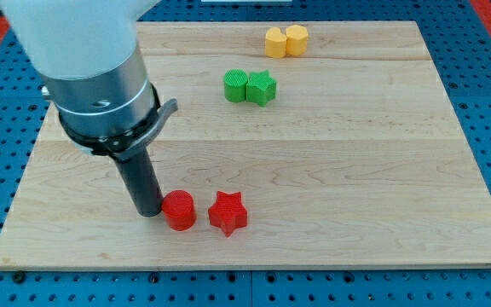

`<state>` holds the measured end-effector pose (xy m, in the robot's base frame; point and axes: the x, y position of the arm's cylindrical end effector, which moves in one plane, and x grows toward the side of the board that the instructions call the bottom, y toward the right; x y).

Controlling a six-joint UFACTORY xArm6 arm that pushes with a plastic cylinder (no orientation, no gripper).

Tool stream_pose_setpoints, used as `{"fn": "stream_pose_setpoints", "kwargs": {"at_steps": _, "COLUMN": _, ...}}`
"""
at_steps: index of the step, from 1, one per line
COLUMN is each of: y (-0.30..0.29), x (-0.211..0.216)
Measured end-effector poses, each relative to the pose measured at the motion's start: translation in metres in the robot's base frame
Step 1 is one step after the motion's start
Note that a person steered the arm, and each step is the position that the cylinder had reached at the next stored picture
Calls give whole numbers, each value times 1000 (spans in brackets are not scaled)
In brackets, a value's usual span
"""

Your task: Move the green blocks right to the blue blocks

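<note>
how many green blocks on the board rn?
2. A green round ribbed block and a green star block sit touching, upper middle of the wooden board. No blue blocks visible; the arm may hide something at the view's left.

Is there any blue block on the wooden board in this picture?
None visible; the board shows only two green blocks, two yellow blocks and two red blocks.

No readable text, label, brand, number or sign shows anywhere on what is in view.
</note>
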<state>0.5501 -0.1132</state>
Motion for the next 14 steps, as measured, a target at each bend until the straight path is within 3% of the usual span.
{"fn": "stream_pose_setpoints", "kwargs": {"at_steps": 2, "y": 39, "x": 8}}
{"fn": "stream_pose_setpoints", "kwargs": {"at_steps": 3, "y": 22, "x": 8}}
{"fn": "stream_pose_setpoints", "kwargs": {"at_steps": 4, "y": -37, "x": 8}}
{"fn": "stream_pose_setpoints", "kwargs": {"at_steps": 5, "y": -48, "x": 6}}
{"fn": "stream_pose_setpoints", "kwargs": {"at_steps": 14, "y": -84, "x": -6}}
